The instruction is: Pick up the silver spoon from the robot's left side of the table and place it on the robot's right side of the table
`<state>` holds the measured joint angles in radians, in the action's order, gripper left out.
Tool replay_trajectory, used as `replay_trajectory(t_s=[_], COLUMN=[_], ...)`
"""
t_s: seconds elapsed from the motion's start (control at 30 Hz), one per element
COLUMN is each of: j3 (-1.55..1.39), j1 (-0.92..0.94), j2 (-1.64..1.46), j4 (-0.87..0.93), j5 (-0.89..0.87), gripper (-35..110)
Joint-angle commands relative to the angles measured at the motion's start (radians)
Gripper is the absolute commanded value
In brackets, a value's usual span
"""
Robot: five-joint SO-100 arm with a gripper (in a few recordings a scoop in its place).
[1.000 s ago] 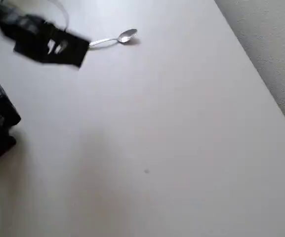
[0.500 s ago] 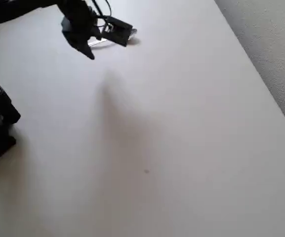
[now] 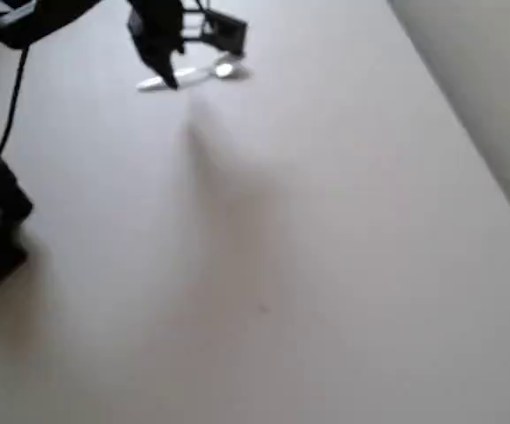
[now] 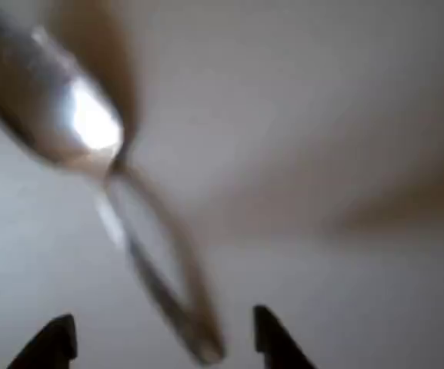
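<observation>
Silver spoon (image 3: 193,74), a small shiny metal teaspoon with an oval bowl and slim straight handle, lay flat on the large off-white matte table (image 3: 325,265) near the top of the overhead view, left of centre. Its bowl pointed right and its handle ran left, ending in a rounded tip. The black two-finger gripper (image 3: 168,75) hung directly above the handle, with one dark finger crossing it; whether the finger touched the metal could not be told through the blur.

In the wrist view the silver spoon (image 4: 91,138) appeared large and smeared, its bright bowl at upper left and its handle slanting down toward the lower middle. The gripper (image 4: 160,342) stood spread apart, its two black fingertips (image 4: 52,342) on either side of the handle's end, holding nothing.
</observation>
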<state>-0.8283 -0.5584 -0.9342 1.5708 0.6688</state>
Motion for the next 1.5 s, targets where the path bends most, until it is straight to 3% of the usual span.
replay_trajectory(t_s=[0.0,0.4,0.73,0.93,1.17,1.4,1.47], j3=[0.186,0.224,0.396,0.402,0.403,0.776,0.767], j1=[-0.034,0.006,0.06,0.066,0.066,0.054,0.054], j2=[0.037,0.15,0.296,0.307,0.293,0.37,0.319], j4=[0.046,0.015,0.038,0.038,0.057,0.276,0.281], j5=[0.018,0.094,0.132,0.135,0.129,0.112,0.1], gripper=[28,27,18,-1,-2,-2,-2])
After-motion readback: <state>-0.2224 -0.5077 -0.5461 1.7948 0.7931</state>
